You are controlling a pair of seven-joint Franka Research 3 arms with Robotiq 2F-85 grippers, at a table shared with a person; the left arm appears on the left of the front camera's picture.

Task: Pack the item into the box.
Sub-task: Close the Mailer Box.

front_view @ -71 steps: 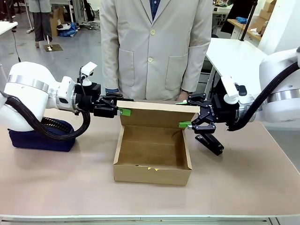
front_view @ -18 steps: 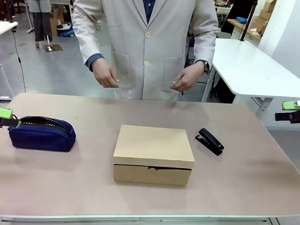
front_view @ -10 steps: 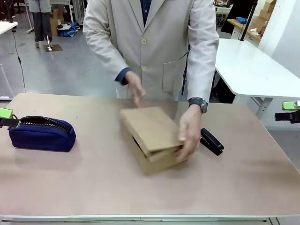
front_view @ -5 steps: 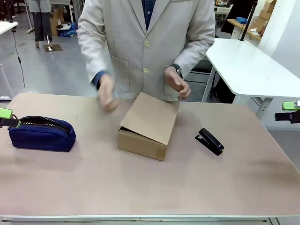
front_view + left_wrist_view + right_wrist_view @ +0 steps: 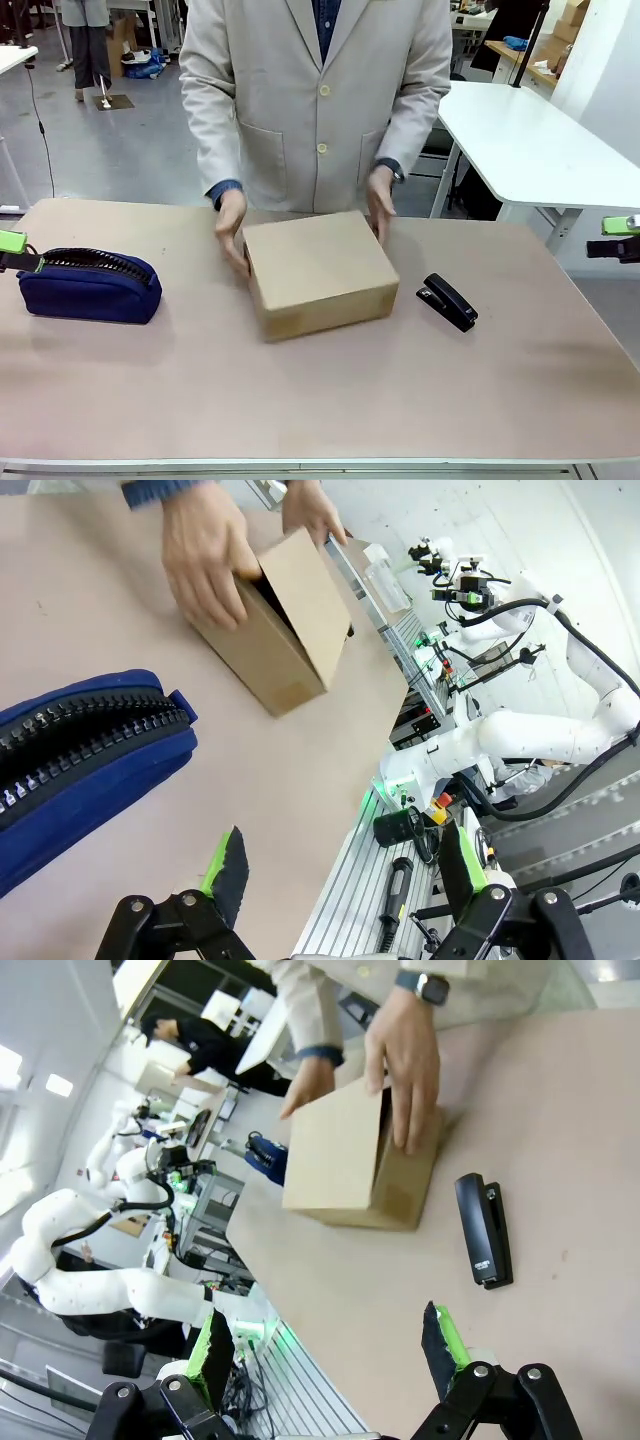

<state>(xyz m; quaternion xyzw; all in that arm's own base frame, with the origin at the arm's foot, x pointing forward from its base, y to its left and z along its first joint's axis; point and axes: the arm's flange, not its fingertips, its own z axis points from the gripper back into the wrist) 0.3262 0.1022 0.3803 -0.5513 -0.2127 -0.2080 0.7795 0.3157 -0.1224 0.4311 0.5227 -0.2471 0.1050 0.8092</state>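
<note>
Box point(image 5: 318, 272) closed, mid-desk, one hand point(image 5: 232, 228) at its left side, other hand point(image 5: 380, 203) at far right corner. Stick not visible, presumably inside. Cardboard likely light, stiff-walled, lid flexible; best gripped by opposite side walls. Both jaws spread, empty, well apart from box.

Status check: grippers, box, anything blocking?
Left gripper and right gripper open, empty, back at table edges. Box closed. Person's hands on its sides, in the way.
</note>
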